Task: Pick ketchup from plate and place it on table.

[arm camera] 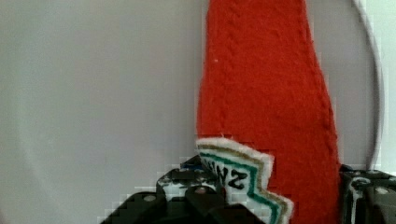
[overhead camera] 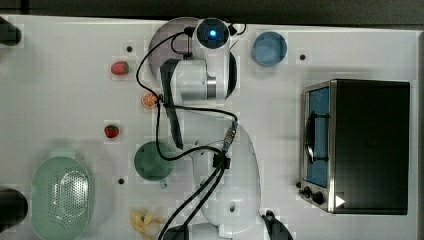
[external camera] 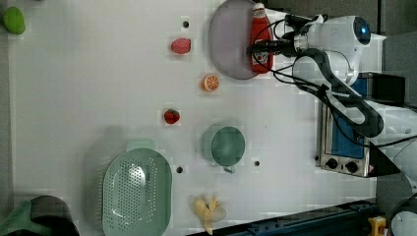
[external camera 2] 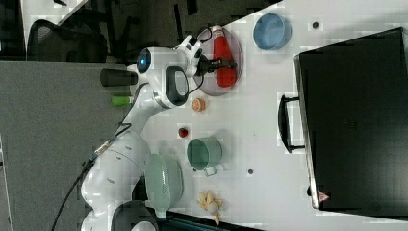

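gripper (external camera: pixel 260 47) – fingers part-open astride ketchup (external camera: pixel 259 34), grip unclear | ketchup flat on plate (external camera: pixel 228 44)

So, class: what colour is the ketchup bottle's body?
Red ketchup bottle, clearest in the wrist view.

Glossy white arm (overhead camera: pixel 235 175) with black cables (overhead camera: pixel 165 130) and blue light (overhead camera: pixel 213 33).

ketchup (external camera: pixel 260 42): red (white label) | plate (external camera: pixel 228 44): grey-mauve | table (external camera: pixel 88 88): white
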Robot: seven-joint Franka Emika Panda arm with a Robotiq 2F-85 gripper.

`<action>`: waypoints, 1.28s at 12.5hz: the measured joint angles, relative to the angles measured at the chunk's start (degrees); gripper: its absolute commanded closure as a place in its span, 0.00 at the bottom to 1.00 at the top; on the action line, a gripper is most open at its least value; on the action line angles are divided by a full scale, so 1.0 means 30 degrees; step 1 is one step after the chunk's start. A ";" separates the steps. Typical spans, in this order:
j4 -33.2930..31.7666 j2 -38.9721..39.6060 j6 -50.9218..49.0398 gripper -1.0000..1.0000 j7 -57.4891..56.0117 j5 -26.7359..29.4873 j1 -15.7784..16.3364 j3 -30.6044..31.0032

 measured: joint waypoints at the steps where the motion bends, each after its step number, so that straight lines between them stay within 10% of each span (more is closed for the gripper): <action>1: 0.0112 0.0009 -0.0019 0.40 0.0000 0.0125 -0.0062 0.0105; 7: 0.0000 -0.1166 -0.1856 0.40 0.0168 0.0511 0.0002 0.0140; 16: -0.0373 -1.1116 -1.0435 0.40 0.0429 0.2803 -0.0389 -0.0633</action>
